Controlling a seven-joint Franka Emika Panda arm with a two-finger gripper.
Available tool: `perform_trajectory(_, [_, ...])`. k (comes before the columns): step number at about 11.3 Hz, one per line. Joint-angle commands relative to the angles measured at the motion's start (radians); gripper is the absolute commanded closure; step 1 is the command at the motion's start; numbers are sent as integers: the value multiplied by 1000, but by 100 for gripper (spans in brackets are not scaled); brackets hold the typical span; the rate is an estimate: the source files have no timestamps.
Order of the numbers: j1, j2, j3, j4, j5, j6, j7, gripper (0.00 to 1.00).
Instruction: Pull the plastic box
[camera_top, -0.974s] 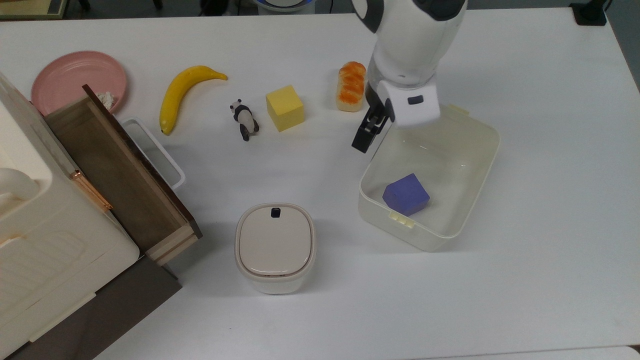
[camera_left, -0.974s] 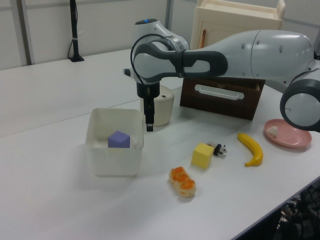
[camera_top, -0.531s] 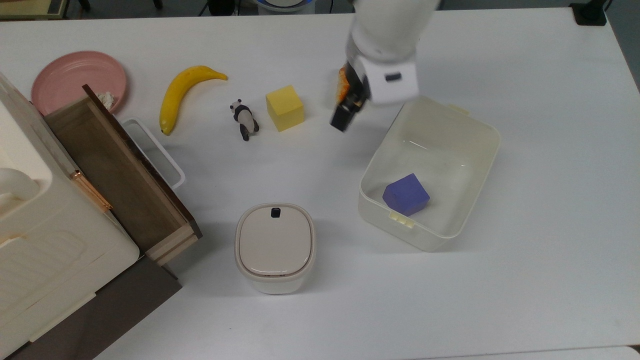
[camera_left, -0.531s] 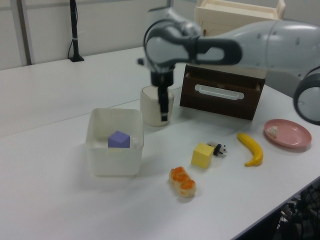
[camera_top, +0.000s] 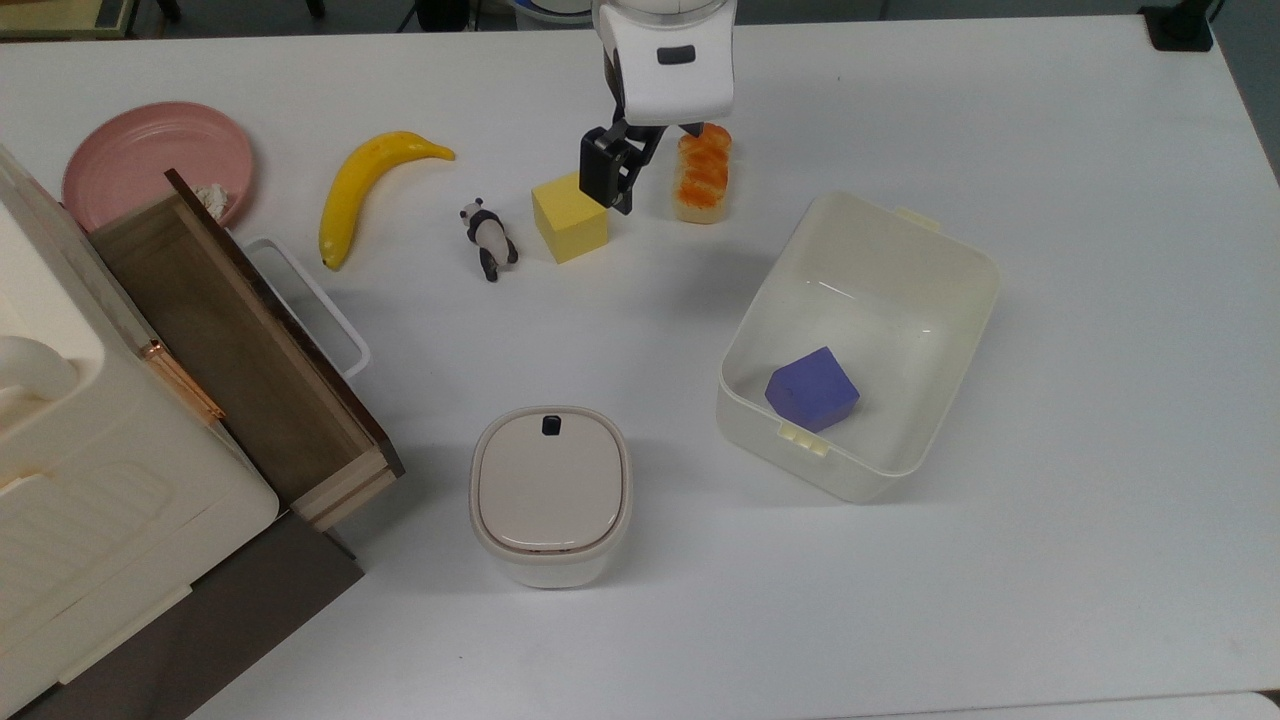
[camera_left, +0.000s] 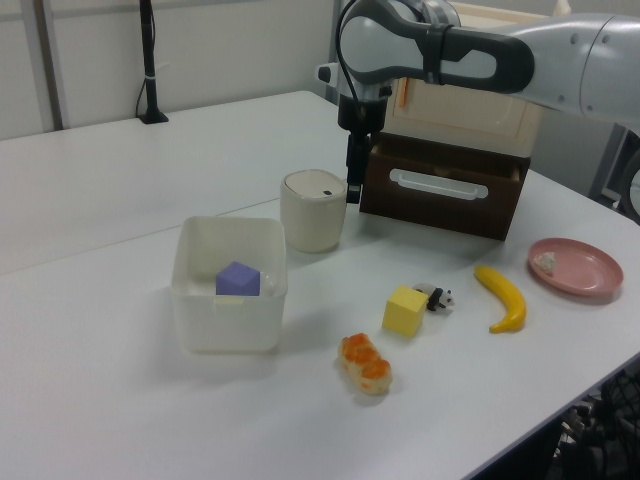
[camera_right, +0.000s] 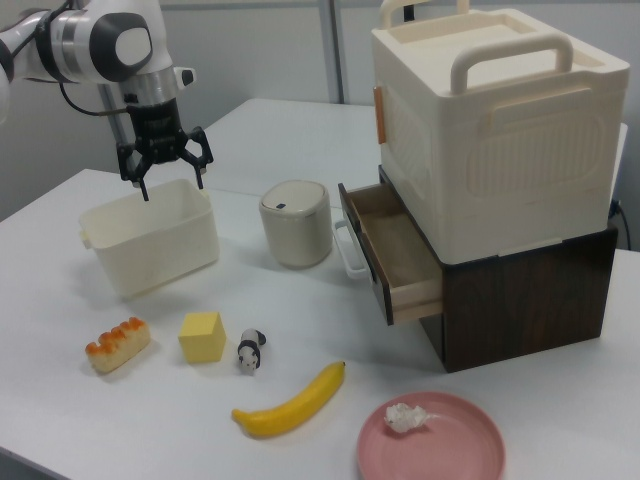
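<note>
The plastic box (camera_top: 955, 262) is seen on the white counter (camera_top: 1100, 500), toward the top view's right, with a purple cube (camera_top: 812, 389) lying inside it near one clip-tabbed rim. The gripper (camera_right: 166, 170) is held in the air, apart from the box; in the right view its jaws are spread open with nothing between them. In the top view the gripper (camera_top: 607, 180) is seen overlapping the yellow cube's (camera_top: 567, 218) upper right edge, with a bread roll (camera_top: 703, 172) just to the right of it. A panda figure (camera_top: 487, 238) is placed just left of the yellow cube, and a banana (camera_top: 362, 188) further left. A pink plate (camera_top: 130, 150) with a small white lump on it is found near the top view's left edge. A lidded beige canister (camera_top: 549, 493) with a black button is set to the left of the box. A wooden drawer (camera_right: 395, 250) is seen pulled out beneath a large cream case (camera_right: 500, 130).
</note>
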Motion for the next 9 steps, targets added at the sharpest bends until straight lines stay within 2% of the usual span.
perform_trajectory(1, [-63, -39, 10, -35, 14, 6, 198, 0])
perform_trajectory(3, [-126, -79, 9, -39, 9, -17, 452, 0])
perform_trajectory(5, [-146, -108, 9, -49, -17, -37, 693, 0])
perform_trajectory(8, [-138, -122, 10, -80, -69, -36, 859, 0])
perform_trajectory(9, [-135, -122, 10, -84, -87, -36, 872, 0])
